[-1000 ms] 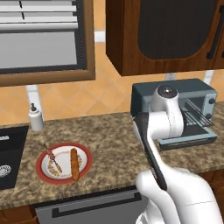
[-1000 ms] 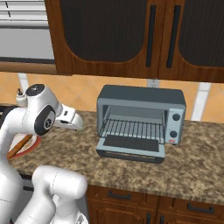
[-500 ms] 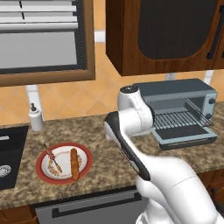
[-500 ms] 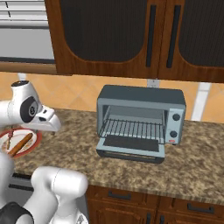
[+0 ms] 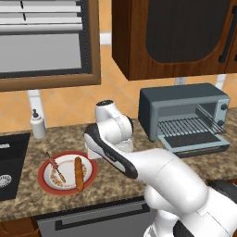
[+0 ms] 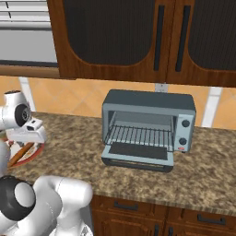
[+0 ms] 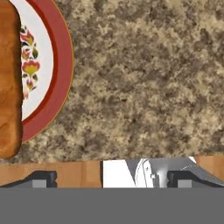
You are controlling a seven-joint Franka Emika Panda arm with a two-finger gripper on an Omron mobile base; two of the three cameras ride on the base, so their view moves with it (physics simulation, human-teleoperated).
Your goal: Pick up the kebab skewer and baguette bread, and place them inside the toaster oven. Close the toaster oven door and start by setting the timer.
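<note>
Overhead, gripper [image 7: 111,178] spread wide, holding nothing, above counter [image 7: 144,83]; baguette bread [image 7: 8,78] on plate [image 7: 59,65] at nine o'clock.

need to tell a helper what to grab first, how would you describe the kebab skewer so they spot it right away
Left of the toaster oven, a red-rimmed plate sits on the granite counter. The kebab skewer is the thin stick on its left side, far slimmer than the baguette bread beside it.

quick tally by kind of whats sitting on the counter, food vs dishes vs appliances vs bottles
food: 2, kebab skewer, baguette bread
dishes: 1, red-rimmed plate
appliances: 1, toaster oven, door down
bottles: 1, white dispenser bottle
total: 5
</note>
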